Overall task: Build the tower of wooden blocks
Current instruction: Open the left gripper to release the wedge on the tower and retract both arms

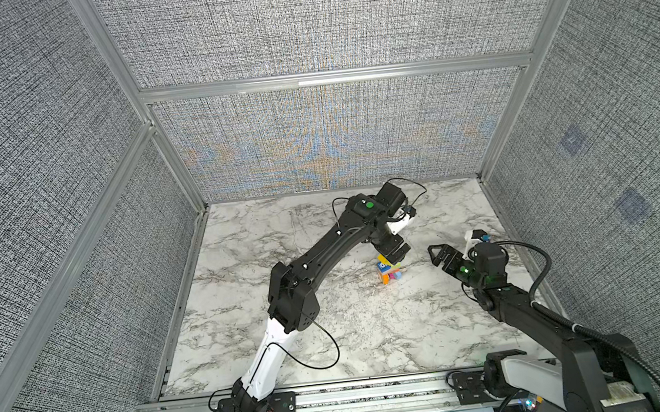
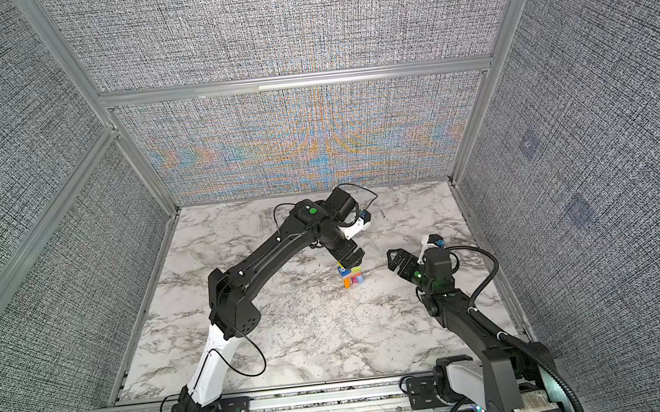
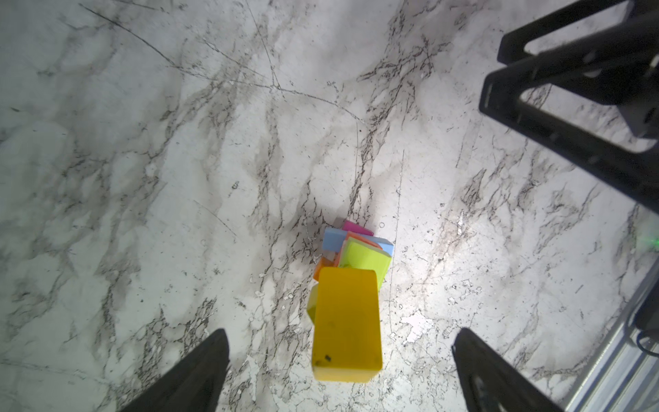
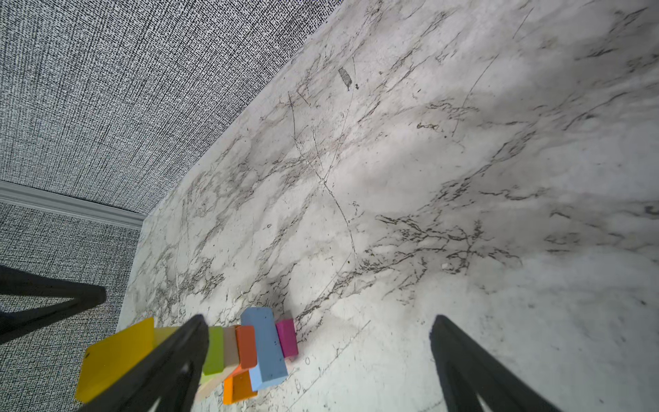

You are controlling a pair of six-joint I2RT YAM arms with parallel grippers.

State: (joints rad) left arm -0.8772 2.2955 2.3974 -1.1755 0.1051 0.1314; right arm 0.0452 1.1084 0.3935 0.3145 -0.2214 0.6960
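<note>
Left wrist: tower (image 3: 347,303) within spread left end effector (image 3: 342,331).

Marble-patterned tabletop (image 1: 374,327), grey-veined. Grey woven wall panels (image 1: 321,20) rise behind and beside it, aluminium frame bars (image 1: 331,77) between them. Slotted metal rail (image 1: 361,396) along its near edge.

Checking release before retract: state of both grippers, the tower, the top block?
tower: standing, layers misaligned
yellow block: resting on top, ungripped
left gripper: open, straddling the yellow block without touching it
right gripper: open, empty, apart from the tower
</note>
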